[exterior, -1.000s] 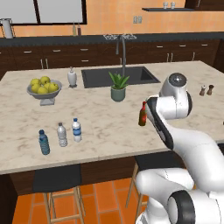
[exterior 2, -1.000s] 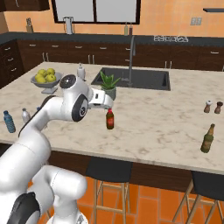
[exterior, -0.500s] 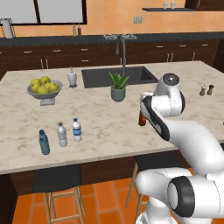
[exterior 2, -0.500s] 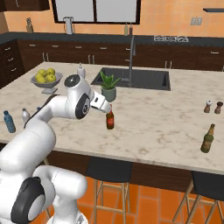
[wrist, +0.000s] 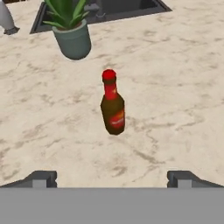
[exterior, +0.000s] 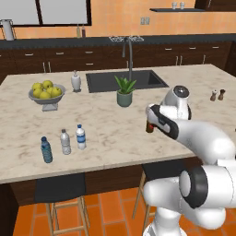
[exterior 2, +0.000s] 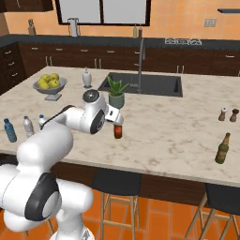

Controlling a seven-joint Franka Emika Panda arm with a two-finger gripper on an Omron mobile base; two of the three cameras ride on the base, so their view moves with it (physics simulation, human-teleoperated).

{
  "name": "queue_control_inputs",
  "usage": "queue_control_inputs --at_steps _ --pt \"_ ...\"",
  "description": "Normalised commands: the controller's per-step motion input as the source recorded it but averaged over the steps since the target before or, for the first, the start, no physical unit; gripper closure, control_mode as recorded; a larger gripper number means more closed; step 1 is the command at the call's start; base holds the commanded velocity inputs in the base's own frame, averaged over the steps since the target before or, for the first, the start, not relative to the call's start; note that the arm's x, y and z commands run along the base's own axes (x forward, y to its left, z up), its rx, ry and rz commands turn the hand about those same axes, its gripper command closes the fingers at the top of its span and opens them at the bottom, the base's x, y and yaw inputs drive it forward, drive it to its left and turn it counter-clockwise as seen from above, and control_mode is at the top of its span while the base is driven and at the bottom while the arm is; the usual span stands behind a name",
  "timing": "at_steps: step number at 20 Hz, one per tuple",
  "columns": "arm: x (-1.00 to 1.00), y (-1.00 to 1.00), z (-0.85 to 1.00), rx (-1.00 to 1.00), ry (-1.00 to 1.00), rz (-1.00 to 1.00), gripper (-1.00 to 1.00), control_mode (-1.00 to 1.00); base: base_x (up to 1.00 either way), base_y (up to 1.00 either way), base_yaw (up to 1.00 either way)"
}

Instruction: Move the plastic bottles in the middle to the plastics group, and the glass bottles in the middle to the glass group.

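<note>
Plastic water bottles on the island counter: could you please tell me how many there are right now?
3, in a row near the counter's front left edge: the blue-tinted bottle leftmost, the clear greyish bottle in the middle, and the blue-labelled bottle on the right. The arm may hide others.

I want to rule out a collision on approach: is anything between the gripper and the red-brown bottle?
Nothing visible. In the hand view the red-brown bottle stands upright on bare counter ahead of the open gripper; the potted plant sits beyond it, off to one side.
</note>
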Motion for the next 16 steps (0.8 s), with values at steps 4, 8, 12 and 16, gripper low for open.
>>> queue_control_inputs --at_steps 4,8,12,16 --pt "0.51 0.15 -0.04 -0.12 0.00 0.01 -1.00 -1.00 0.00 0.00 0.00" --pt "0.54 0.15 -0.09 -0.06 0.00 0.00 -1.00 -1.00 0.00 0.00 0.00" --pt "0.51 -0.01 -0.20 0.00 0.02 0.03 -1.00 -1.00 0.00 0.00 0.00" --pt "0.18 -0.27 -0.02 0.00 0.08 0.02 -1.00 -1.00 0.00 0.00 0.00"
